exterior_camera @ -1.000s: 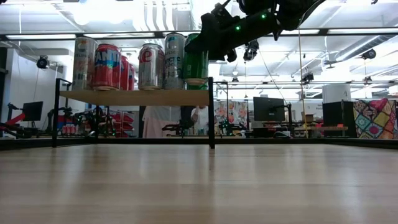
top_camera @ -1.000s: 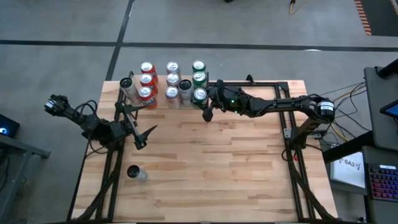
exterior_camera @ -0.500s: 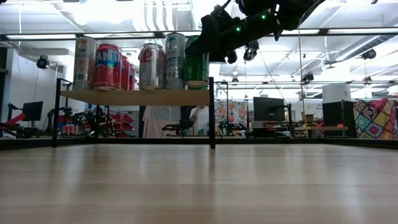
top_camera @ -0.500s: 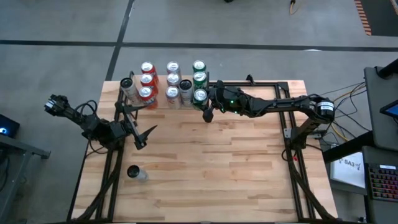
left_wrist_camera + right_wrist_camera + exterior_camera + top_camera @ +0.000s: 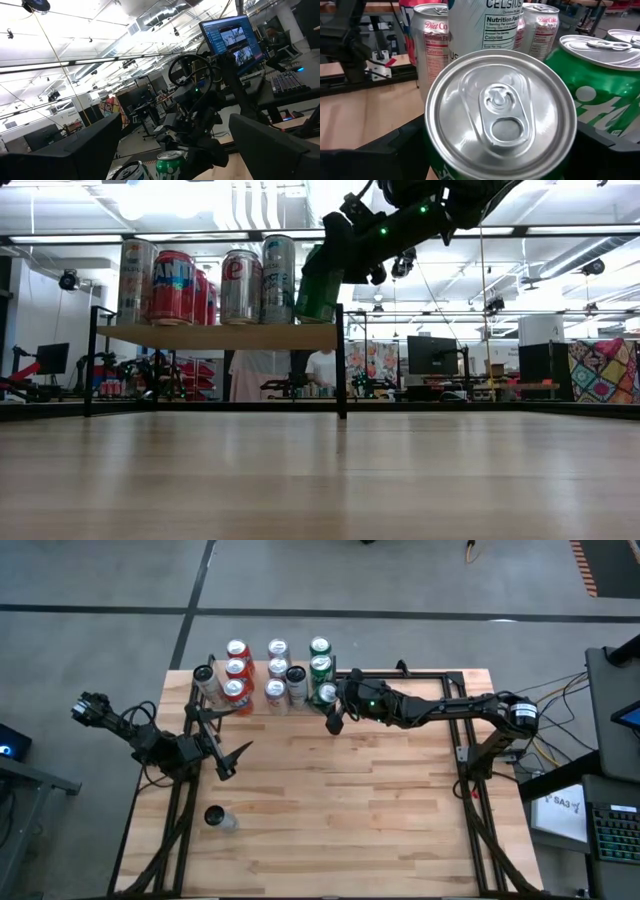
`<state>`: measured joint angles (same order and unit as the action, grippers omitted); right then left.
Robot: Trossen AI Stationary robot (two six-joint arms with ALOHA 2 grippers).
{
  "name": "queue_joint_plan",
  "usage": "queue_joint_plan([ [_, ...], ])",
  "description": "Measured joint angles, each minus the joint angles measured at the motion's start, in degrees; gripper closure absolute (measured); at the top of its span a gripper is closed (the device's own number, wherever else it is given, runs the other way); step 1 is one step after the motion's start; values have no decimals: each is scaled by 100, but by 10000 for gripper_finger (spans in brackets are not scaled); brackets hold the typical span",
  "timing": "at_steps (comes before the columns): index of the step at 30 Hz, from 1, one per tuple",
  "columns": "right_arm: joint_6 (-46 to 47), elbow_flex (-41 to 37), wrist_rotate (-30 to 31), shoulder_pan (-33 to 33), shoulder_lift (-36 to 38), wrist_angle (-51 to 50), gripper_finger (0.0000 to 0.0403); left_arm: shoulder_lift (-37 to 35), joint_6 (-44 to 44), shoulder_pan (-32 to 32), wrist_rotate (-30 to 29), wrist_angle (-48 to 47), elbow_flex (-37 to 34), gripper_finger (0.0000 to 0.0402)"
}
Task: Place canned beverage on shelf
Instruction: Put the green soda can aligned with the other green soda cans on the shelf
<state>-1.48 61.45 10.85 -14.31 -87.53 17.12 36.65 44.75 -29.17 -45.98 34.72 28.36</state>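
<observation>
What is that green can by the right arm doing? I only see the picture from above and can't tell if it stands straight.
Observer: From the low camera, the green can leans, at the shelf's right end, with the right gripper at its top.
Operator: Is it opened?
Observer: No; the right wrist camera shows its lid sealed.
Operator: Anybody in the background?
Observer: Yes, a person in a white top beyond the shelf. The left gripper waits open, far left.

Tabletop (image 5: 340, 800): one can (image 5: 217, 817) standing near the left edge | shelf (image 5: 215, 336): upright cans (image 5: 172, 287) in rows at the rear.
</observation>
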Motion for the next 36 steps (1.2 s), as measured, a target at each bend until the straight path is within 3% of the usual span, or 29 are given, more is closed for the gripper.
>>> queue_joint_plan([
  [36,319,0,-25,-37,9,-11,78,1,-28,0,2,11,0,49],
])
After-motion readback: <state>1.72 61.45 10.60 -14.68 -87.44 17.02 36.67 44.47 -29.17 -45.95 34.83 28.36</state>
